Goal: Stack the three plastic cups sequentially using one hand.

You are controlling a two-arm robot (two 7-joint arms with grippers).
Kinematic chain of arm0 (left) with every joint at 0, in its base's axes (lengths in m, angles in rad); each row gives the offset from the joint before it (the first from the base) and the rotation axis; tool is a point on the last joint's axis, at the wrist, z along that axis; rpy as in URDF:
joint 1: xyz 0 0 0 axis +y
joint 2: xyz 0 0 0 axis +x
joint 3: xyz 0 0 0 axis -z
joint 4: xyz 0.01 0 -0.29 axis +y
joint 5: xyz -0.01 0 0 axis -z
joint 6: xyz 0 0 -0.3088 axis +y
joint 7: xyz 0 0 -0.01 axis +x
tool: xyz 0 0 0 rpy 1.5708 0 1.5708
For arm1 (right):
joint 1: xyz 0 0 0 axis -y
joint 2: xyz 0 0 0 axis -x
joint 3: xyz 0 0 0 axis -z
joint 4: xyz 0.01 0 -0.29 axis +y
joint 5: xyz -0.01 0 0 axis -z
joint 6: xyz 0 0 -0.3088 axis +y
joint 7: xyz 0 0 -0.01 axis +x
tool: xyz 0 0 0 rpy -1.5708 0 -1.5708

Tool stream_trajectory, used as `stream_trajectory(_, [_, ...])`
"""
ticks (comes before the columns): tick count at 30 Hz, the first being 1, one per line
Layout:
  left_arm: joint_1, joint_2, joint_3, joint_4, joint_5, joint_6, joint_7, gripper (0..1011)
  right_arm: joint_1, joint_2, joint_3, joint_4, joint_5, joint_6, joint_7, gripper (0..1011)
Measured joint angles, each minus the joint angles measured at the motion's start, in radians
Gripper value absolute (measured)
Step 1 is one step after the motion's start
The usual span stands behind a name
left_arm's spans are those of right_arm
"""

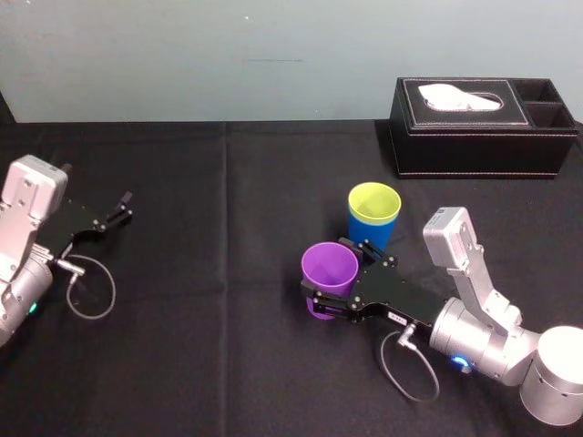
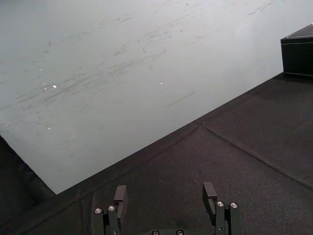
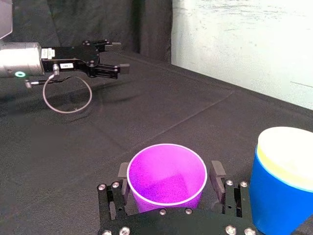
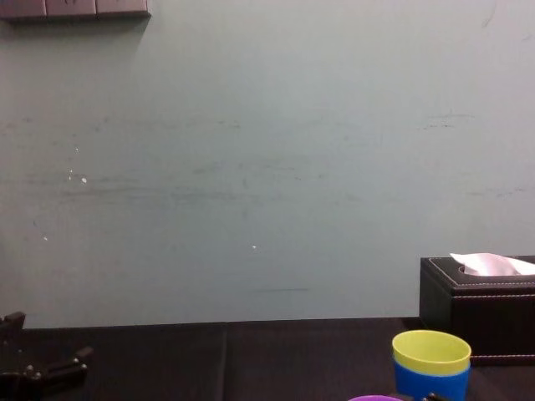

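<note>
Right hand (image 3: 168, 177) apparently around purple cup (image 3: 166, 169)

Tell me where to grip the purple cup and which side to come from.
Grip the purple cup by its side wall just below the rim, coming level from the right, where the open right hand straddles it. It stands upright and tapers downward; the blue cup crowds its far right. Left hand idles at left.
</note>
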Motion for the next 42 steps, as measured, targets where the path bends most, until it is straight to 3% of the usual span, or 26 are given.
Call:
stream_trajectory(4, [0.0, 0.0, 0.0, 0.0, 0.0, 0.0, 0.0, 1011, 0.0, 0.0, 0.0, 0.0, 0.0, 0.0, 0.0, 994])
stream_trajectory(12, [0.0, 0.0, 0.0, 0.0, 0.0, 0.0, 0.0, 1011, -0.001, 0.001, 0.0, -0.001, 0.0, 0.001, 0.0, 805])
stream_trajectory(18, [0.0, 0.0, 0.0, 0.0, 0.0, 0.0, 0.0, 1012, -0.001, 0.001, 0.0, -0.002, 0.0, 0.001, -0.001, 762])
stream_trajectory(32, [0.0, 0.0, 0.0, 0.0, 0.0, 0.0, 0.0, 1011, -0.004, 0.025, 0.017, -0.047, 0.008, 0.027, -0.006, 728])
stream_trajectory(42, [0.0, 0.0, 0.0, 0.0, 0.0, 0.0, 0.0, 1011, 0.018, 0.049, 0.032, -0.127, 0.045, 0.09, -0.005, 728])
